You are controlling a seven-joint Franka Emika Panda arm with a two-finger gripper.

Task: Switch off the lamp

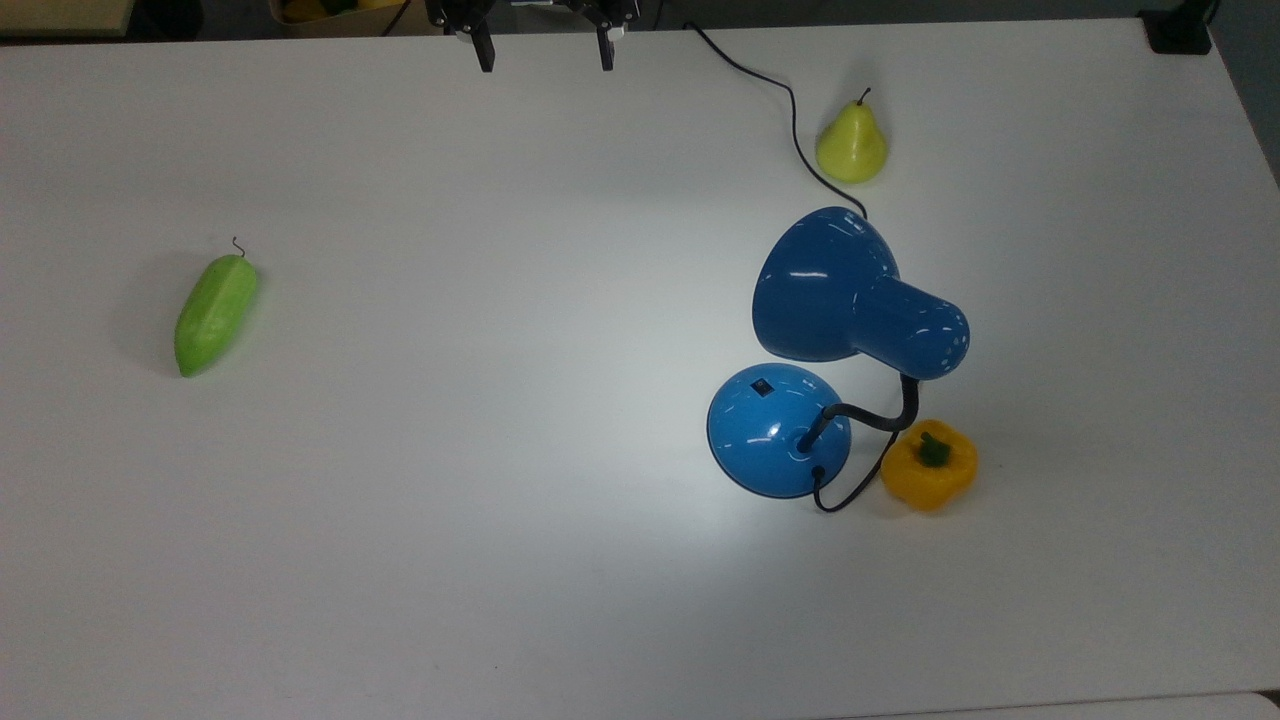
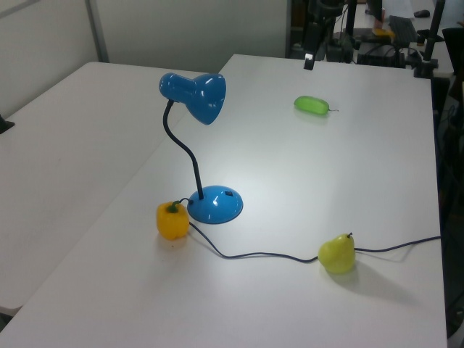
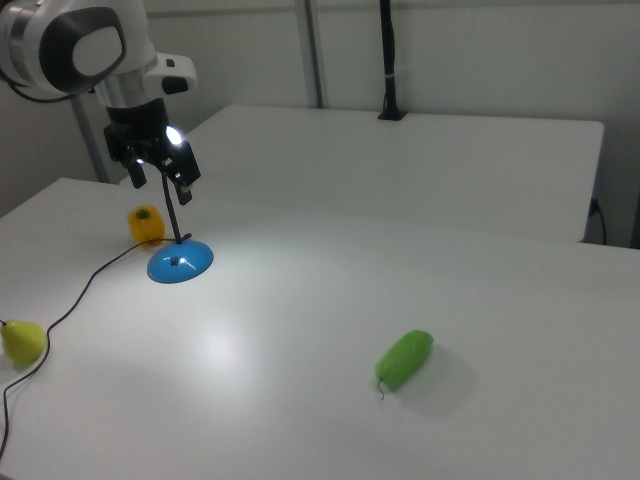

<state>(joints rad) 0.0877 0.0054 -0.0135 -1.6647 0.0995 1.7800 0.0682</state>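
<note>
The glossy blue lamp stands right of centre in the top view, its bell-shaped shade (image 1: 835, 290) tipped over the round domed base (image 1: 775, 430). A small black switch (image 1: 763, 387) sits on the dome. A black bendy neck (image 1: 880, 415) joins the two, and the lamp casts a bright pool of light on the white table (image 1: 450, 500). My gripper (image 1: 545, 50) hangs open and empty at the table's far edge, well away from the base. In the right view the gripper (image 3: 162, 188) is in front of the glowing shade, above the base (image 3: 180, 262). The left view has the shade (image 2: 196, 94) and base (image 2: 215, 204).
A yellow-green pear (image 1: 852, 145) lies beside the black cord (image 1: 790, 110). A yellow bell pepper (image 1: 930, 465) sits close to the base and neck. A green cucumber (image 1: 215, 312) lies far off at the top view's left. A second table (image 3: 420, 160) stands behind in the right view.
</note>
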